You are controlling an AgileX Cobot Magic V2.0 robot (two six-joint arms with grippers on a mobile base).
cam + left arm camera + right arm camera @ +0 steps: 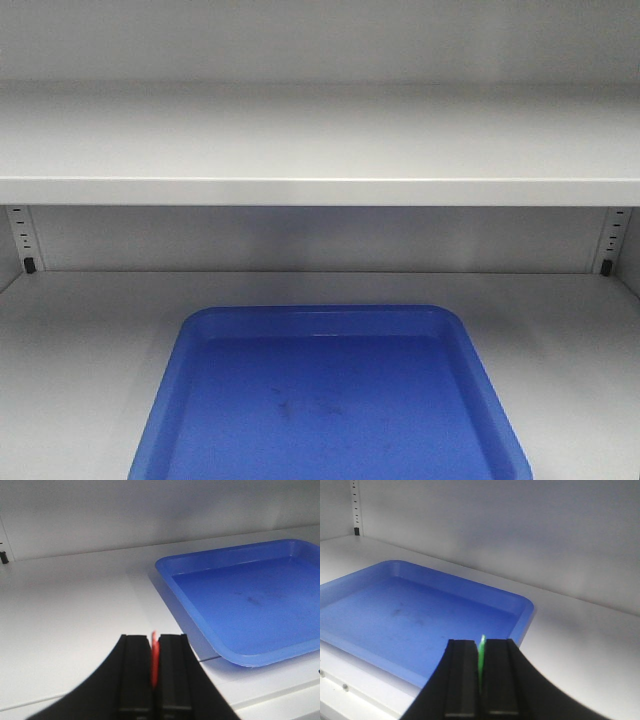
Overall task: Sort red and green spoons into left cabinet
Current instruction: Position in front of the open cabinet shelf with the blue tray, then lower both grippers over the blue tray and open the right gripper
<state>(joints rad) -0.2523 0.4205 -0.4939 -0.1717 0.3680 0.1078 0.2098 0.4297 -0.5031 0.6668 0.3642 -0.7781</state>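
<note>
Slippage threatens: left fingers [135,670] pinch the red spoon [154,660], right fingers [462,675] the green spoon [480,662], blue tray [240,605] at two and ten o'clock, so either thin handle could twist loose early.

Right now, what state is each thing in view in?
left gripper: shut on the red spoon
right gripper: shut on the green spoon
red spoon: gripped, only a sliver showing
green spoon: gripped, only a sliver showing
blue tray: flat on the cabinet shelf, nothing in it
</note>
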